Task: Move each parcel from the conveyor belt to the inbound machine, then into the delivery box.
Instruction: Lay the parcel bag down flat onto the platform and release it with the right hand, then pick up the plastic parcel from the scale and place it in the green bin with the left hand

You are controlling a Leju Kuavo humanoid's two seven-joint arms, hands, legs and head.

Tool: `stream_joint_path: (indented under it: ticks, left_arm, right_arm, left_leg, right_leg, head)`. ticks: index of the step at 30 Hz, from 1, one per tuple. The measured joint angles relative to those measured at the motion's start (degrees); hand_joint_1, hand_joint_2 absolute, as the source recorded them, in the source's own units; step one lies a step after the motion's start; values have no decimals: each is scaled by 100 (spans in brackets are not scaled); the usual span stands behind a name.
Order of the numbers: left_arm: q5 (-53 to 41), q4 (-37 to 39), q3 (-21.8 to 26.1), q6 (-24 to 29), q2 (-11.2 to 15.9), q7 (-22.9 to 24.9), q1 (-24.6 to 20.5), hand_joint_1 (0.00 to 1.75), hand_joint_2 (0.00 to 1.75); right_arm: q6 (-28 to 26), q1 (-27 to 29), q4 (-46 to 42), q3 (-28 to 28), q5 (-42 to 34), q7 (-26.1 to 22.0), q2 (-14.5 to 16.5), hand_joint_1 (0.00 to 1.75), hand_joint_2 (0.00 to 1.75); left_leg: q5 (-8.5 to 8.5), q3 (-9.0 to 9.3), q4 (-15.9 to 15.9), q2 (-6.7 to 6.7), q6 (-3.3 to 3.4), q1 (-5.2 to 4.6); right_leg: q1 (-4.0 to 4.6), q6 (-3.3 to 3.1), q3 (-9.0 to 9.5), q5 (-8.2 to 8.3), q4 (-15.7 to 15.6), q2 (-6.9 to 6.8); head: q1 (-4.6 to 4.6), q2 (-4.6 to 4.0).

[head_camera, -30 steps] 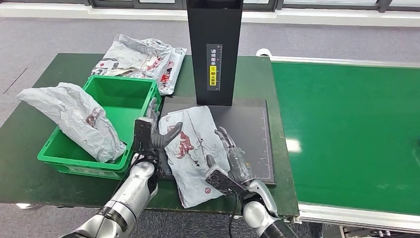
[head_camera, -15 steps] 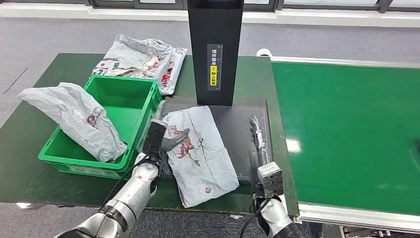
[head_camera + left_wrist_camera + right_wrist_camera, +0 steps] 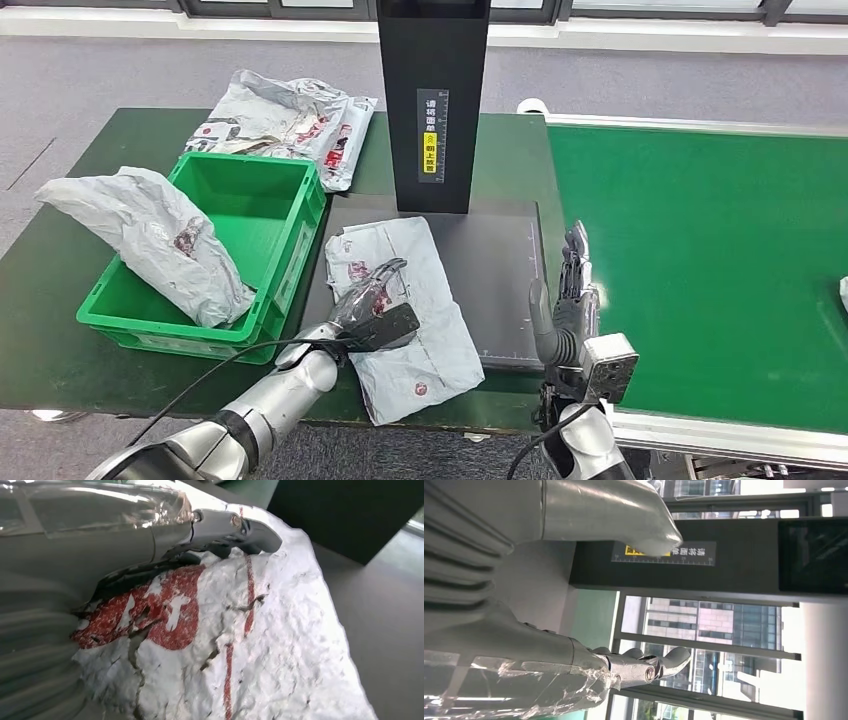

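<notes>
**Parcel pinned on scanner plate, box waiting alongside**

Head view: grey parcel [image 3: 405, 305] flat on the dark plate [image 3: 500, 270] beneath the black scanner column [image 3: 433, 100], printed side up, presumably for reading. Left hand [image 3: 370, 300] laid palm-down on top, fingers partly closed, pressing rather than gripping; probably steadying before a pickup. Right hand [image 3: 565, 300] upright at the plate's edge by the conveyor belt [image 3: 700, 260], fingers apart, holding nothing. Green box [image 3: 250, 215] just beside the plate on the desk [image 3: 60, 340], one parcel [image 3: 150, 240] draped over its rim, another [image 3: 285, 120] behind.

Left wrist view: fingers [image 3: 235, 530] touching crumpled wrapping [image 3: 260, 645], no fold pinched.

Right wrist view: thumb [image 3: 624, 515] and fingers [image 3: 644, 667] well apart, empty, facing the column [image 3: 724, 560].
</notes>
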Motion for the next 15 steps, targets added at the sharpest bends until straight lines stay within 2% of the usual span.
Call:
stream_joint_path:
  ticks: [1, 6, 15]
  left_arm:
    - [-81, 27, -51, -53, 4, 54, -28, 175, 175]
    - [-569, 144, -325, -434, 18, 385, -220, 175, 175]
    - [-688, 214, -469, -499, 42, 484, -388, 175, 175]
  right_arm:
    - [27, 11, -25, -19, 2, 15, 0, 0, 175]
    - [193, 30, -97, -100, 88, 118, 35, 0, 175]
    - [247, 37, -137, -102, 152, 192, 83, 0, 175]
  left_leg:
    - [0, 2, 0, -1, 0, 0]
    - [-4, 24, 0, -8, 7, 0]
    - [-5, 58, 0, -7, 8, 0]
  right_leg:
    - [0, 0, 3, 0, 0, -1]
    - [-1, 4, 36, -6, -2, -15]
    - [0, 4, 68, -6, -2, -14]
  head:
    - [0, 0]
    - [1, 0]
    - [0, 0]
